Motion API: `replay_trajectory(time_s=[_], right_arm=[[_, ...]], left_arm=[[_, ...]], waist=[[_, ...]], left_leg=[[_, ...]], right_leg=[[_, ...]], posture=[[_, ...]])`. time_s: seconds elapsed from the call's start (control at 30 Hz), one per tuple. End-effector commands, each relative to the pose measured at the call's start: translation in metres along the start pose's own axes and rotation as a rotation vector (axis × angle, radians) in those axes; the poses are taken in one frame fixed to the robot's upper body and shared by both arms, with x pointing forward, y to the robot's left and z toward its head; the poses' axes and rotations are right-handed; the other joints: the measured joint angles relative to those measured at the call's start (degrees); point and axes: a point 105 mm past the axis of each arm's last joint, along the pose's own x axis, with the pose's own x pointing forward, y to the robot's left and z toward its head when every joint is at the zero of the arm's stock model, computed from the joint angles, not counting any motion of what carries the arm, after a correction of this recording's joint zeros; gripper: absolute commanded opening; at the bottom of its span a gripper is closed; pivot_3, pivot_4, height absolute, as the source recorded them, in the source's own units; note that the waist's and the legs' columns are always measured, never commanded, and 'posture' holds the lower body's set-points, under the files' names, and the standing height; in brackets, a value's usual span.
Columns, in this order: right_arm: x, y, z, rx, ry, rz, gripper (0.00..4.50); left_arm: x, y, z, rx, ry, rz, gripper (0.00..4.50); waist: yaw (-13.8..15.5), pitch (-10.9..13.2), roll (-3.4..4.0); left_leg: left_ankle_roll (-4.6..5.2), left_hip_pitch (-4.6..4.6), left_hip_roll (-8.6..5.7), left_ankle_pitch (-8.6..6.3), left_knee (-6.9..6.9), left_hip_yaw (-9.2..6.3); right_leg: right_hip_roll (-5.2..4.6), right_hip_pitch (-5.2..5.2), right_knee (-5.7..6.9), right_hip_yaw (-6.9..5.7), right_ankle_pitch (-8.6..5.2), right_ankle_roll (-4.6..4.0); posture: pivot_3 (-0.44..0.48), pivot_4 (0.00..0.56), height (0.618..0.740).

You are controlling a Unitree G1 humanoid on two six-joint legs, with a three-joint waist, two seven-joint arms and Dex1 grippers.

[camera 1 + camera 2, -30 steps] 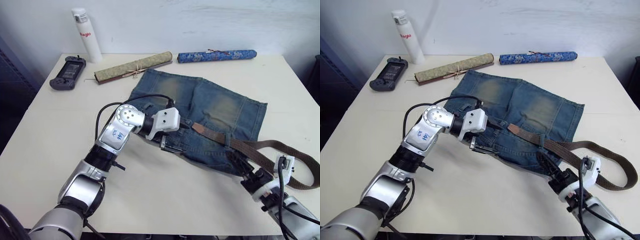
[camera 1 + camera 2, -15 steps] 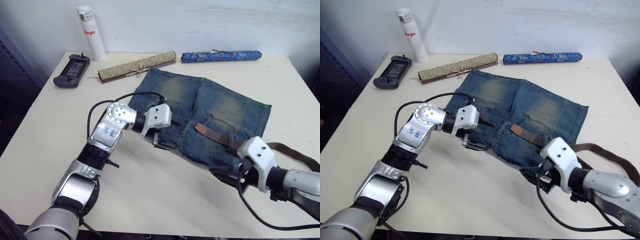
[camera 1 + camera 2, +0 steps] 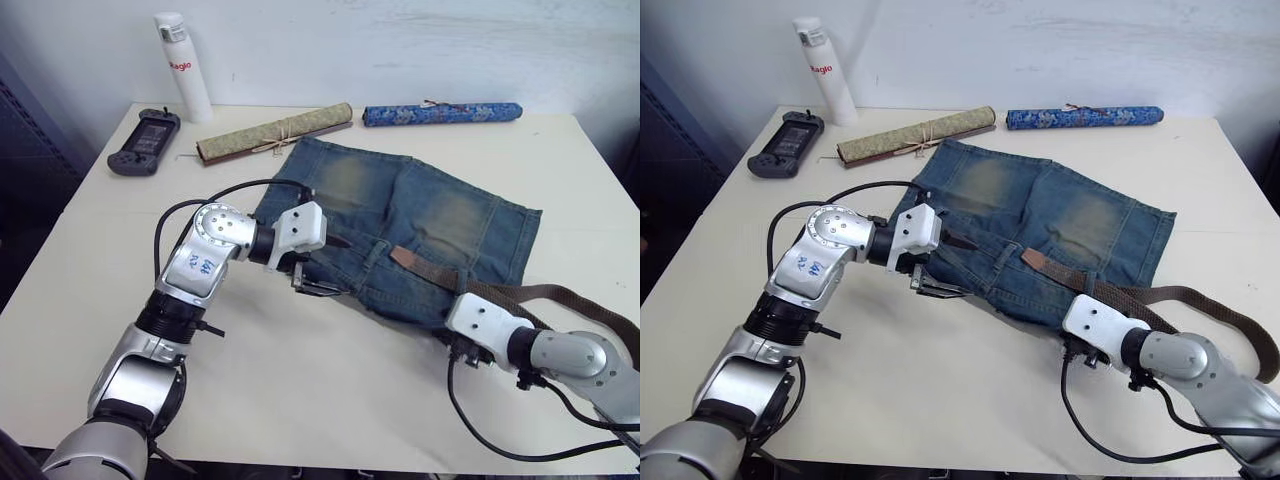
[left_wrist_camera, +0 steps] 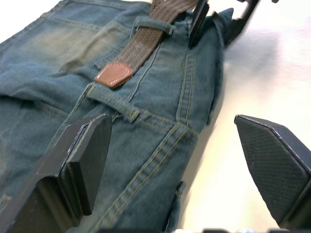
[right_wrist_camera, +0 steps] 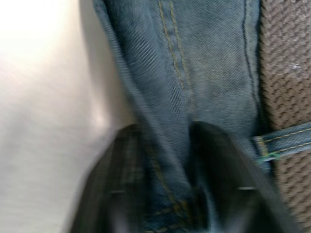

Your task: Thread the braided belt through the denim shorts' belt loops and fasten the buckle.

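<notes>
The denim shorts point(image 3: 430, 215) lie flat mid-table, waistband toward me. The braided belt point(image 3: 560, 296) passes under one of the belt loops point(image 4: 153, 24); its leather tip point(image 4: 114, 75) lies just short of another loop point(image 4: 111, 99), and its rest trails off to the right. The buckle is out of view. My left gripper point(image 4: 177, 165) hovers open over the waistband left of the tip. At the waistband's near edge, beside the belt, my right gripper point(image 5: 167, 133) pinches a fold of denim.
Along the table's far side stand a white bottle point(image 3: 183, 65), a dark game controller point(image 3: 145, 143), a beige roll point(image 3: 275, 133) and a blue patterned roll point(image 3: 440, 113). Bare tabletop point(image 3: 330, 390) lies in front of the shorts.
My right arm turned and came down at the waistband's near edge, and its gripper closed on the denim. The left gripper drifted slightly left and stayed open.
</notes>
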Motion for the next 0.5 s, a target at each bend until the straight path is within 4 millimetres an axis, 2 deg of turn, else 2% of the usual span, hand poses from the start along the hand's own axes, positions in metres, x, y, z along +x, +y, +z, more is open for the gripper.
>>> replay_trajectory(time_s=[0.03, 0.07, 0.17, 0.33, 0.4, 0.5], right_arm=[[-0.009, 0.005, -0.007, -0.154, 0.010, 0.068, 0.73], [-0.013, 0.008, -0.010, -0.191, 0.007, 0.092, 0.43], [-0.034, 0.000, -0.036, -0.353, 0.048, 0.122, 0.01], [-0.068, -0.027, -0.086, -0.552, 0.112, 0.124, 0.01], [-0.075, -0.041, -0.106, -0.616, 0.155, 0.117, 0.01], [-0.078, -0.056, -0.121, -0.661, 0.183, 0.099, 0.01]], left_arm=[[-0.001, 0.002, 0.008, 0.024, -0.031, 0.014, 4.50], [0.000, 0.002, 0.007, 0.025, -0.031, 0.013, 4.50], [0.004, 0.001, 0.008, 0.026, -0.037, 0.000, 4.50], [0.009, 0.001, 0.005, 0.032, -0.033, -0.021, 4.50], [0.012, 0.001, 0.006, 0.041, -0.034, -0.030, 4.50], [0.016, 0.000, 0.008, 0.047, -0.044, -0.040, 4.50]], waist=[[0.43, -0.01, 0.01], [0.53, 0.00, 0.00], [1.50, -0.01, 0.01], [1.88, 0.00, 0.01], [1.68, 0.02, -0.01], [0.86, 0.02, 0.02]], left_leg=[[0.00, -0.01, 0.00, 0.00, 0.00, 0.00], [0.00, -0.01, -0.01, 0.00, -0.02, 0.01], [0.00, -0.03, -0.02, 0.00, -0.01, 0.02], [0.04, 0.16, -0.09, 0.02, 0.02, 0.03], [0.04, 0.22, -0.11, 0.01, 0.01, 0.02], [0.03, 0.29, -0.10, 0.01, -0.01, 0.03]], right_leg=[[0.00, 0.00, -0.01, 0.00, 0.00, 0.00], [0.00, 0.00, -0.02, -0.01, 0.00, 0.00], [0.02, 0.01, -0.06, -0.04, 0.01, 0.02], [0.01, 0.30, -0.20, -0.04, 0.10, 0.18], [-0.03, 0.35, -0.23, -0.03, 0.10, 0.17], [-0.02, 0.38, -0.22, -0.02, 0.07, 0.14]], posture=[[0.000, 0.150, 0.686], [0.000, 0.150, 0.686], [0.000, 0.150, 0.686], [0.000, 0.150, 0.686], [0.000, 0.150, 0.686], [0.000, 0.150, 0.686]])
